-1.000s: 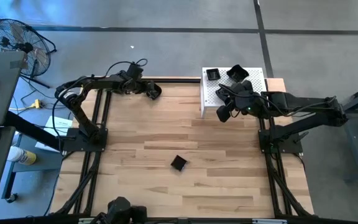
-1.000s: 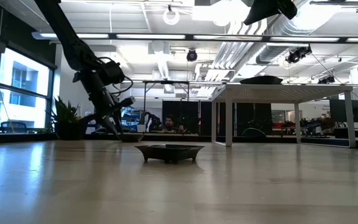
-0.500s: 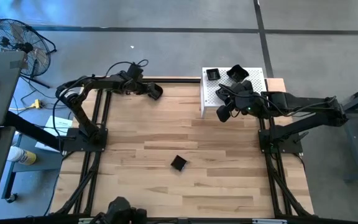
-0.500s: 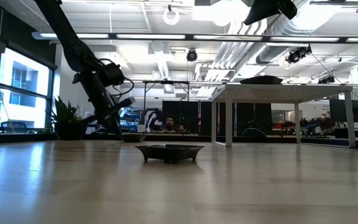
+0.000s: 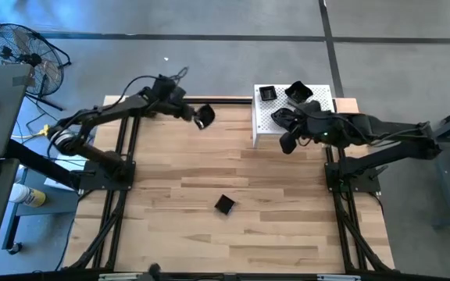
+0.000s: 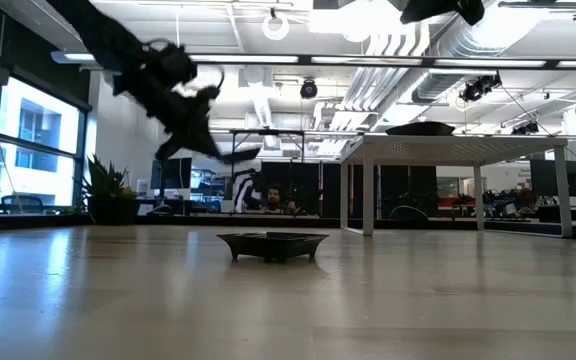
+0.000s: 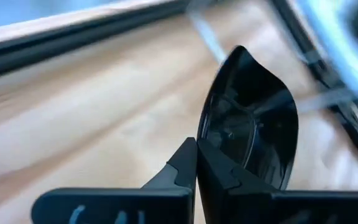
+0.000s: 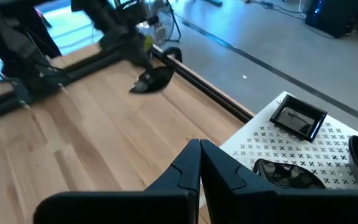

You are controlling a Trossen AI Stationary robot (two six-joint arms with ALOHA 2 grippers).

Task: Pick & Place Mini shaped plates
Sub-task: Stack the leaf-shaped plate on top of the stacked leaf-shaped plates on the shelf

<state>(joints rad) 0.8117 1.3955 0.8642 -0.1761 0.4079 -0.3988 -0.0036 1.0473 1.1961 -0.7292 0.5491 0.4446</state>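
My left gripper (image 5: 199,117) hangs above the table's far edge, shut on a glossy black mini plate (image 7: 250,118). That plate also shows in the low view (image 6: 240,155) and the right wrist view (image 8: 155,78). A second black plate (image 5: 224,204) rests flat on its base at the table's middle (image 6: 272,243). Further plates, one square (image 8: 298,118) and one wavy (image 8: 284,173), lie on the white perforated stand (image 5: 266,123) at the far right. My right gripper (image 5: 286,143) is shut and holds nothing, raised above the stand's near edge (image 8: 199,163). My left gripper pinches the plate's rim (image 7: 211,155) between its two fingers, at the end of the plate nearest the wrist. The fingers slant downward from the table's left. The plate is lifted clear of the table and tilted up on its edge, its hollow face toward the wrist camera.
Black frame rails (image 5: 225,101) run along the table's far edge and down both sides. A floor fan (image 5: 22,48) stands beyond the far left corner. In the low view a person (image 6: 273,197) sits far behind the table. Bare wood lies between the two arms.
My left gripper has risen from the table's far edge and shifted a little toward the right, rolling its wrist. The plate that lay on the wood at its fingertips has come up with it, lifted clear and tipped onto its edge.
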